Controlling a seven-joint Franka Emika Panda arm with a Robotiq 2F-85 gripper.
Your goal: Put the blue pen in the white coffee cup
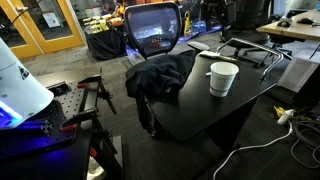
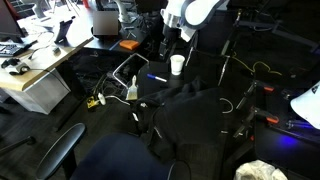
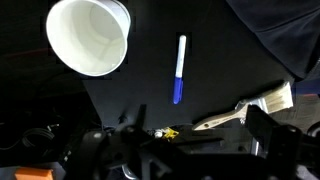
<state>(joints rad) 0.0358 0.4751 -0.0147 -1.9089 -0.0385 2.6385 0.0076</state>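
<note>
The white coffee cup [image 3: 90, 35] stands upright on the black table, seen from above at the upper left of the wrist view. It also shows in both exterior views [image 1: 223, 78] [image 2: 177, 64]. The blue pen [image 3: 180, 68] lies flat on the table to the right of the cup, a white barrel with a blue end. It also shows in an exterior view [image 2: 157, 78]. My gripper [image 3: 198, 138] hangs above the table, open and empty, its dark fingers at the bottom of the wrist view. In an exterior view it [image 2: 170, 38] is above and just behind the cup.
A wooden-handled paintbrush [image 3: 250, 108] lies right of the pen. A dark jacket [image 1: 160, 75] lies over the table's edge by an office chair [image 1: 153, 28]. Silver metal rods [image 1: 250, 48] lie behind the cup.
</note>
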